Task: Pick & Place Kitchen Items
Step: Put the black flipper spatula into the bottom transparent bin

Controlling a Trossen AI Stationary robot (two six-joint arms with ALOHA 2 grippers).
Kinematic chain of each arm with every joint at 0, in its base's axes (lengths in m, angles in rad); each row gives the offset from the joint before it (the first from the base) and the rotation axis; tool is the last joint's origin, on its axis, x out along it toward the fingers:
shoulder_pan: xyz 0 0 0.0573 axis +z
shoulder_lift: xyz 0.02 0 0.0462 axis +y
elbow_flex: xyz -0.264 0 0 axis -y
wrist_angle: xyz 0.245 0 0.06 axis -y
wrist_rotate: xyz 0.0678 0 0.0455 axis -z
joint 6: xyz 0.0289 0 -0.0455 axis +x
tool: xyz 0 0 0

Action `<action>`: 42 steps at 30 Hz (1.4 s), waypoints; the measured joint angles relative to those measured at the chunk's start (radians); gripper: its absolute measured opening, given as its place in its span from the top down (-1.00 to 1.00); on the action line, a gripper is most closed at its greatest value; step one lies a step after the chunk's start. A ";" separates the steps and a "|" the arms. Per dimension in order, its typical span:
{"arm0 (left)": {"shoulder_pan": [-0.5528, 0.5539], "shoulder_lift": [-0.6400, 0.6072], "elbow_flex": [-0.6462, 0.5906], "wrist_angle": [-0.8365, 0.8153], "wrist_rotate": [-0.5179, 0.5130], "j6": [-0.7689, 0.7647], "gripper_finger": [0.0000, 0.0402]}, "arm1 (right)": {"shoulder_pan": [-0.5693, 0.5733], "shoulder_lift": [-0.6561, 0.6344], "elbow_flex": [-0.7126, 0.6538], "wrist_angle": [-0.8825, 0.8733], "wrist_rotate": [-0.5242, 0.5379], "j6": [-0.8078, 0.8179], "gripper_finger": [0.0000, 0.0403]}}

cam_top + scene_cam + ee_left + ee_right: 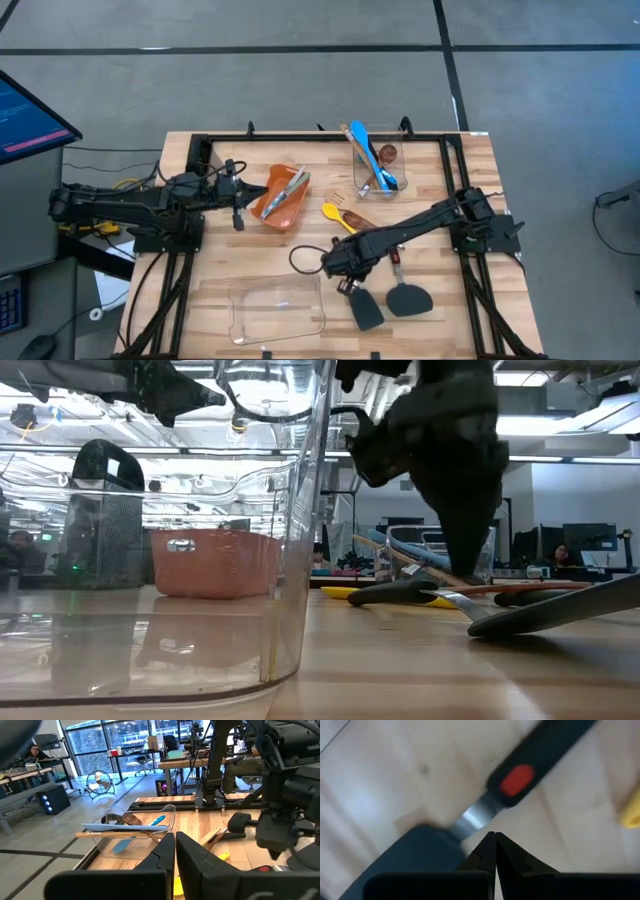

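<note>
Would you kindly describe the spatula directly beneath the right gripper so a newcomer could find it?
On the wooden table, find the right gripper near the front edge. Of the two black spatulas there, it is the left spatula, beside the rounder one, with an angular blade.

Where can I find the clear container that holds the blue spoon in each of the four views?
High view: clear container, far edge, right of centre.
Low view: right of centre, behind the dark arm.
Left wrist view: left of centre, spoons resting across it.
Right wrist view: not in it.
Shared landmark: the blue spoon inside.
</note>
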 joint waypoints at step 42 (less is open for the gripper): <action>0.000 0.000 0.000 0.000 0.000 0.000 0.98 | -0.005 0.021 -0.099 0.184 0.027 0.164 0.06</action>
